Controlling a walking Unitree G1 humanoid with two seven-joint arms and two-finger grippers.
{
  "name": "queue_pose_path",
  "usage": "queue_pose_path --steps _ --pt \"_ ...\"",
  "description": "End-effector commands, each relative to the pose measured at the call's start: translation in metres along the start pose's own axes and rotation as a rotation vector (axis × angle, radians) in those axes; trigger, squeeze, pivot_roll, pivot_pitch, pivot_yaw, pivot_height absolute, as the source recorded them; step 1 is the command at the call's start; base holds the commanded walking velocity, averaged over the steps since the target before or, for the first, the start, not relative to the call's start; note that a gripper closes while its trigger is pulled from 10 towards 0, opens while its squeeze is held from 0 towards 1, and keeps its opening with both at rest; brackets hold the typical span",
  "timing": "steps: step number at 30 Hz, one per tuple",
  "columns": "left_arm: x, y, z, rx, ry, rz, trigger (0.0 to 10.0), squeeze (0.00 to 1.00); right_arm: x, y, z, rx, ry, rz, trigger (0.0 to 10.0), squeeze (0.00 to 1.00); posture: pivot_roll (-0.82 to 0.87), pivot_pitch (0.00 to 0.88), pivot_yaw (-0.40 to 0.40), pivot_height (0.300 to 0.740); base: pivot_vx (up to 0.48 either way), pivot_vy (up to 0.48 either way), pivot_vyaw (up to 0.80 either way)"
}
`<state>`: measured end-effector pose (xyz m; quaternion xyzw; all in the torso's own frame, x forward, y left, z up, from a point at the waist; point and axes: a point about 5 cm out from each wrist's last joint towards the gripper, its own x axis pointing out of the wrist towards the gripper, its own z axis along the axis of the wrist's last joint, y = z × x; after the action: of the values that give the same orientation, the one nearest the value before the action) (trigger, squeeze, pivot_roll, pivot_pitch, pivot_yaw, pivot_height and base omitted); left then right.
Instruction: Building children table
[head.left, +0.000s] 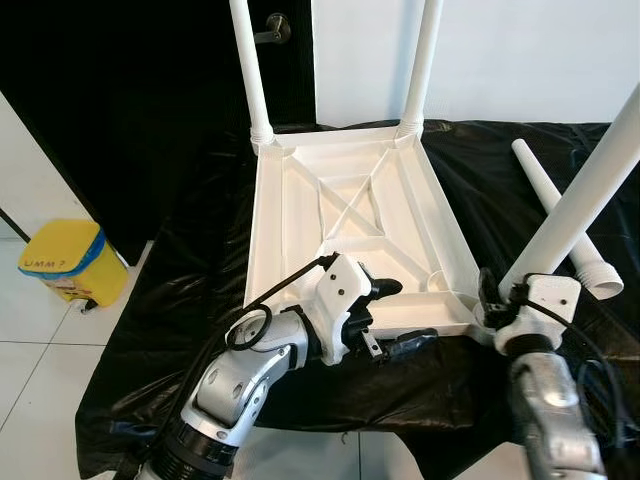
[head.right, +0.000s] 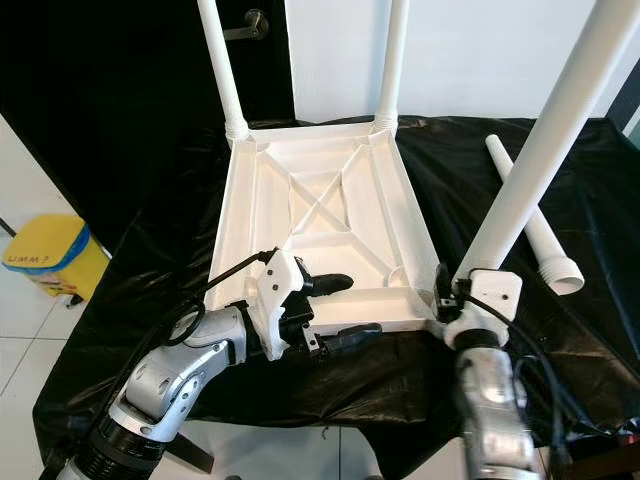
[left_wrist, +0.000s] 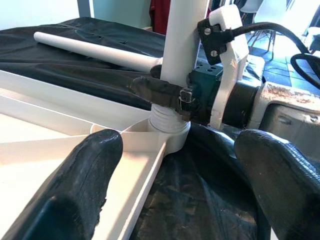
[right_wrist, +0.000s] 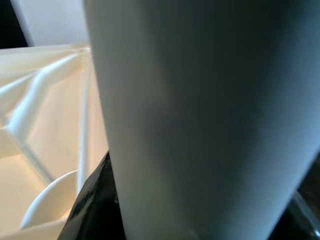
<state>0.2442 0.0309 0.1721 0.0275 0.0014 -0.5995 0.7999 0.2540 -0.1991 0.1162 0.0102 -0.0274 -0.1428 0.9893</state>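
Upside-down white table (head.left: 350, 215) lies mid-tabletop (head.left: 170, 300); its two far legs (head.left: 248, 70) run out of frame. Right end effector (left_wrist: 172, 95) is clamped round the near-right leg (head.left: 585, 195). Left end effector (head.left: 392, 312) is spread open at the near rim. Spare leg (head.left: 560, 215) lies right.

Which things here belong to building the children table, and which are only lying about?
Belong to the job:
- upside-down white tabletop
- two far legs already standing in it
- near-right leg, gripped by the right gripper
- loose fourth leg on the black sheet
- left gripper, open at the near edge

Lying about:
- yellow bin
- door handle
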Motion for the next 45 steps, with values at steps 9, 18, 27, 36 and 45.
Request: queue_pose_path --steps 9,18,27,36,45 --pt "-0.001 0.0 0.0 0.003 0.005 0.012 10.0 0.0 -0.013 0.011 -0.024 0.007 0.147 -0.117 10.0 0.0 -0.23 0.077 0.047 0.74 0.0 0.0 0.0" --pt "-0.003 0.004 0.001 0.01 0.006 0.023 10.0 0.0 -0.014 0.02 -0.01 0.029 0.068 -0.065 10.0 0.0 -0.23 0.077 0.048 0.74 0.0 0.0 0.0" --pt "-0.002 0.005 0.001 0.013 0.003 0.026 10.0 0.0 -0.012 0.017 0.006 0.033 -0.031 0.03 10.0 1.0 -0.24 0.062 0.037 0.74 0.0 0.0 0.0" --pt "-0.001 0.005 0.001 0.017 0.001 0.023 10.0 0.0 -0.013 -0.002 0.017 -0.007 -0.106 0.17 10.0 1.0 -0.25 0.053 0.037 0.74 0.0 0.0 0.0" --pt "-0.001 0.005 0.001 0.019 0.003 0.021 10.0 0.0 -0.017 -0.011 0.007 -0.033 -0.045 0.371 10.0 0.0 -0.25 0.043 0.035 0.74 0.0 0.0 0.0"
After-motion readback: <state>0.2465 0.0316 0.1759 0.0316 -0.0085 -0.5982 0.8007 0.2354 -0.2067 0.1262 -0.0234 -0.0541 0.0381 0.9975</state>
